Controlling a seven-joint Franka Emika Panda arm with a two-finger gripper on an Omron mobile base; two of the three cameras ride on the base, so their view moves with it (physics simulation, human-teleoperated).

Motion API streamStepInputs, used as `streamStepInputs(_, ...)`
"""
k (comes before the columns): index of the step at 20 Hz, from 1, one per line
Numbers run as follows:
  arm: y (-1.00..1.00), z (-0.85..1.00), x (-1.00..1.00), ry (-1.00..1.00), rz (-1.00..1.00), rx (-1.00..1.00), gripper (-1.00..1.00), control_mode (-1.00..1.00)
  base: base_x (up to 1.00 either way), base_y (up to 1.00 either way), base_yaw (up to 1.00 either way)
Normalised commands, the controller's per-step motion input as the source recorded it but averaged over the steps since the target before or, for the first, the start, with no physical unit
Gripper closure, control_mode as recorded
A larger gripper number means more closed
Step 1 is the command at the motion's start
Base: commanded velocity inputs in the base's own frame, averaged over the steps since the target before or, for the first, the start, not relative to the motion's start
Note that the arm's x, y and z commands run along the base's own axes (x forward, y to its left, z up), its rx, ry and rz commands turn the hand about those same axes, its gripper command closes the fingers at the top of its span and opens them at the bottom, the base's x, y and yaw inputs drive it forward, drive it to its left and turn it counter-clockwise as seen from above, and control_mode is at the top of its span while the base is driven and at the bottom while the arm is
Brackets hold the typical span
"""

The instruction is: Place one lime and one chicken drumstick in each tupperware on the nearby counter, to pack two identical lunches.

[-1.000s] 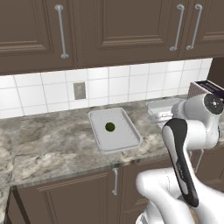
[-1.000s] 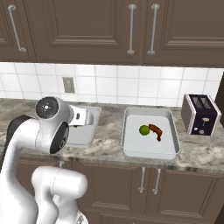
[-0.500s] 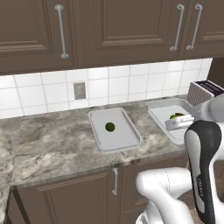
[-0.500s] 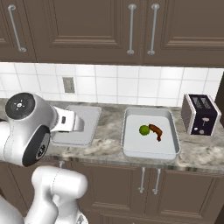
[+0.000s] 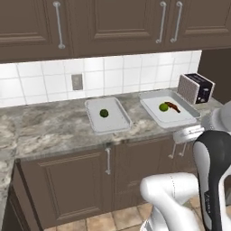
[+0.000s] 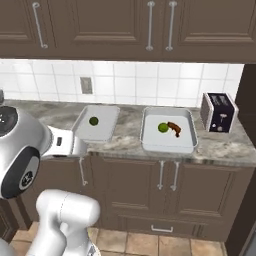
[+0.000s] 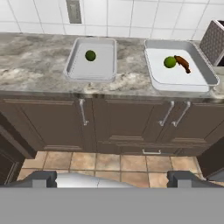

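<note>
The end effector (image 7: pixel 112 178), fingers wide apart and holding nothing, faces the worktop (image 7: pixel 39 61); the toaster (image 7: pixel 214 41) is cut off at the frame edge.

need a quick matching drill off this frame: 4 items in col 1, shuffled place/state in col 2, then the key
Column 1:
1. left tupperware
2. right tupperware
3. toaster
4. gripper

Column 2:
A. stands at the right end of the counter
B. holds a lime and a chicken drumstick
C. open, back from the counter, holding nothing
D. holds a single lime, no drumstick

Pairs: 1-D, 2-B, 3-A, 4-C
</note>
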Motion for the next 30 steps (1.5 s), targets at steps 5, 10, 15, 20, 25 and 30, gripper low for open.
streamStepInputs(5, 0.0, 0.0, 0.0, 0.0, 0.0, 0.0, -1.0, 1.0, -0.23, -0.97, -0.01)
streamStepInputs(10, 0.0, 0.0, 0.0, 0.0, 0.0, 0.0, -1.0, 1.0, -0.08, -1.0, 0.0)
streamStepInputs(15, 0.0, 0.0, 0.0, 0.0, 0.0, 0.0, -1.0, 1.0, -0.72, -0.67, 0.02)
streamStepInputs(20, 0.0, 0.0, 0.0, 0.0, 0.0, 0.0, -1.0, 1.0, -1.0, -0.47, 0.07)
streamStepInputs(25, 0.0, 0.0, 0.0, 0.0, 0.0, 0.0, -1.0, 1.0, -0.66, -0.81, 0.01)
streamStepInputs(30, 0.0, 0.0, 0.0, 0.0, 0.0, 0.0, -1.0, 1.0, -0.12, -1.0, 0.0)
